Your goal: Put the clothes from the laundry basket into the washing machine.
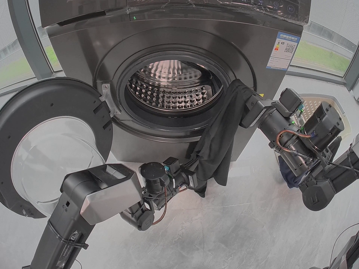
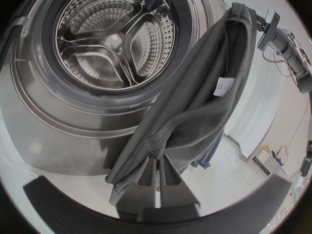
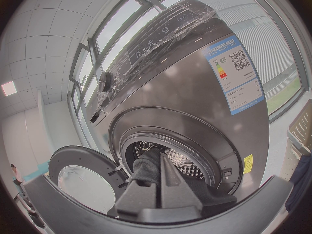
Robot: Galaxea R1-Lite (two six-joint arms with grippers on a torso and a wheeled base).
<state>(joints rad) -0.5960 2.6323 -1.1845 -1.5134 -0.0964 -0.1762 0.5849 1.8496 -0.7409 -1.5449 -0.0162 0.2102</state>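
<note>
Before the washing machine (image 1: 93,53), left gripper (image 2: 158,160), right gripper (image 3: 158,171) each pinching dark garment (image 2: 195,114), white tag (image 2: 224,86) on it

One washing machine (image 1: 82,53), one door (image 1: 48,105), one black garment (image 1: 220,139), one blue garment (image 3: 299,179), one laundry basket (image 3: 304,122).

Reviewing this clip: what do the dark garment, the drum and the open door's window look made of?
Dark garment: soft knit fabric, probably cotton jersey, matte; it drapes in folds and shows a ribbed hem. Drum: polished metal, likely stainless steel; mirror-like, embossed, perforated. Door window: clear glass or plastic, glossy; cannot tell which.
</note>
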